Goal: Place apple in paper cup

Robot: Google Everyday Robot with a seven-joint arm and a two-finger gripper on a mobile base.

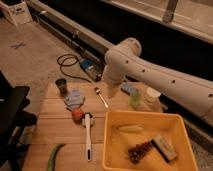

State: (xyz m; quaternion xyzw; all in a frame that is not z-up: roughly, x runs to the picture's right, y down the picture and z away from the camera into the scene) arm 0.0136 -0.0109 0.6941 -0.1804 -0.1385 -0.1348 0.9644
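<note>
The apple [76, 114] is a small orange-red fruit lying on the wooden table [55, 130], just below the blue cloth [74, 98]. The paper cup [151, 95] is white and stands at the table's back right, next to a slim pale green glass [134, 98]. My white arm reaches in from the right, and the gripper [111, 89] hangs over the back middle of the table, near a spoon [101, 96]. It is above and to the right of the apple and left of the paper cup. It holds nothing that I can see.
A yellow tray [150, 122] with food items fills the front right. A white long-handled tool [88, 136] and a long green vegetable [54, 156] lie at the front. A dark grey cup [61, 86] stands back left. A black chair [12, 107] is left of the table.
</note>
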